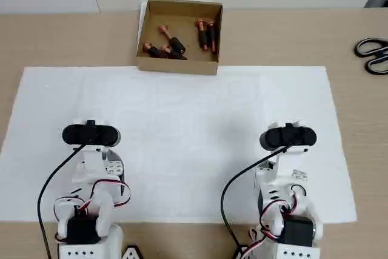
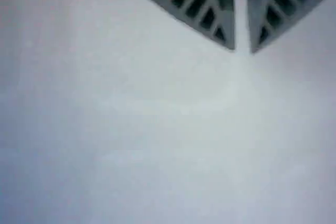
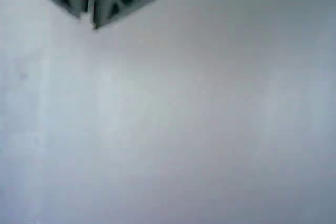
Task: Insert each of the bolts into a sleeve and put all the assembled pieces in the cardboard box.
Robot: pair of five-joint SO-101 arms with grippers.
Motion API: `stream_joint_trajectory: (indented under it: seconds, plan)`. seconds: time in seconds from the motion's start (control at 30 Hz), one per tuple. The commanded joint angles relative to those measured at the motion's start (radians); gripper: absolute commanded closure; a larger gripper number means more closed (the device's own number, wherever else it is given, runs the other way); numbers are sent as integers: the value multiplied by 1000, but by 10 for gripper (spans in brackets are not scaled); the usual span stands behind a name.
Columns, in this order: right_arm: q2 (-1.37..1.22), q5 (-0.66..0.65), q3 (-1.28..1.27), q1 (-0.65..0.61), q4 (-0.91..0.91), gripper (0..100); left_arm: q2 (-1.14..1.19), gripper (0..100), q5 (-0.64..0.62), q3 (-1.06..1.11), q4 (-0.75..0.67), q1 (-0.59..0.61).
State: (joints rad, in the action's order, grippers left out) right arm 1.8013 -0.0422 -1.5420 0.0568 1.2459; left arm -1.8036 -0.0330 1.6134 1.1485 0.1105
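The cardboard box (image 1: 145, 36) stands at the far middle of the table. Inside it lie several assembled pieces (image 1: 173, 45), copper bolts in black sleeves, some at its left and two (image 1: 206, 33) at its right. Both arms are folded back at the near edge, far from the box. My left gripper (image 2: 241, 50) is shut with nothing in it, hanging just above the white sheet (image 2: 157, 140). My right gripper (image 3: 89, 20) is likewise shut and empty over the white sheet (image 3: 199, 129). From above, the left arm (image 1: 91, 134) and right arm (image 1: 288, 137) sit side by side.
A large white sheet (image 1: 182, 125) covers the table between the arms and the box. Black-handled scissors (image 1: 373, 56) lie at the far right edge of the wooden table (image 1: 48, 40).
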Motion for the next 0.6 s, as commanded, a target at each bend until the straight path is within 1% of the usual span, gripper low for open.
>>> stream_joint_trajectory:
  seconds: [0.0, 0.57]
  plan:
    - [10, -2, -23, 4, 27, 995, -11, 994, 0, -4, -21, -6]
    - [10, 3, -41, 5, 27, 994, -11, 994, -2, -4, -25, -8]
